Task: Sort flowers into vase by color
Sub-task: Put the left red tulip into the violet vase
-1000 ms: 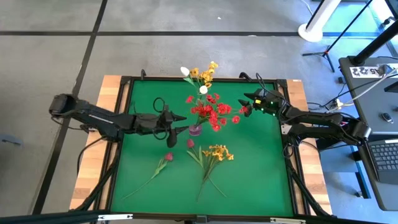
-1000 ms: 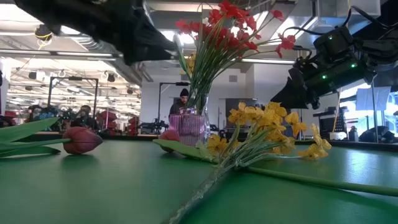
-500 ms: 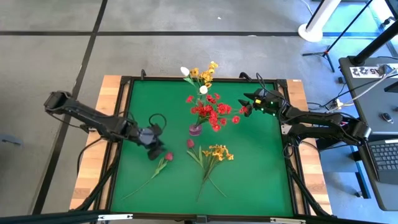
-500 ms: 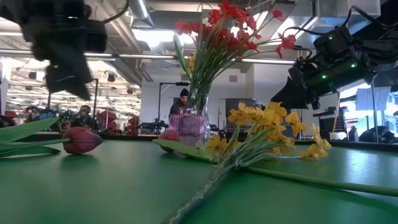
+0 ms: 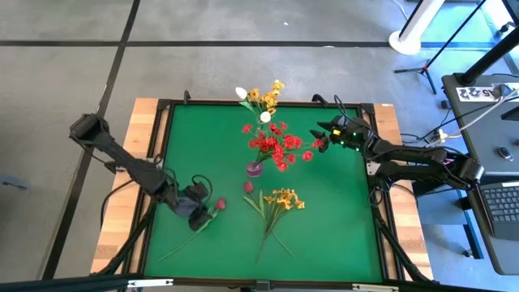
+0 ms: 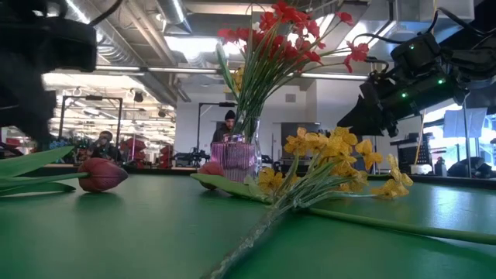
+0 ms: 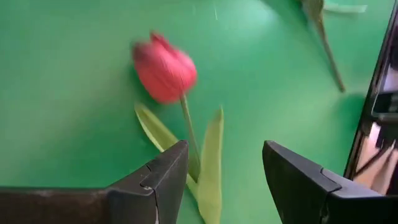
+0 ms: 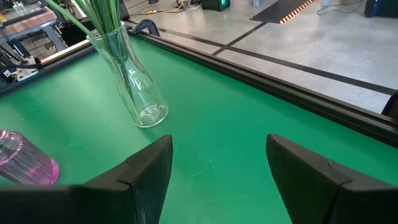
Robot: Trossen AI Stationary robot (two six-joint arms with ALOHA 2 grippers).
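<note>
A dark red bud flower [image 5: 220, 203] lies flat on the green table, its stem running toward the near left corner. My left gripper [image 5: 203, 215] hangs open just over that stem. In the left wrist view the bud [image 7: 165, 67] lies ahead of my left gripper [image 7: 224, 171], and a finger stands on each side of the stem and leaves [image 7: 208, 162] without touching. My right gripper [image 5: 323, 139] waits open at the far right, beside the red flowers standing in the pink vase [image 5: 255, 169]. A clear vase [image 8: 134, 93] at the far edge holds white and yellow flowers [image 5: 261, 99].
A yellow-orange cluster [image 5: 284, 199] and a second dark red bud [image 5: 248, 186] lie on the table near the middle, stems pointing to the near edge. In the low view the yellow cluster [image 6: 333, 159] lies in front of the pink vase [image 6: 236, 159]. A black raised frame [image 5: 159, 162] rims the table.
My left gripper has swung away from the pink vase toward the table's near left and sunk over the dark red bud flower. It has rolled and tipped from near level to slanting down. The flowers and my right gripper have kept still.
</note>
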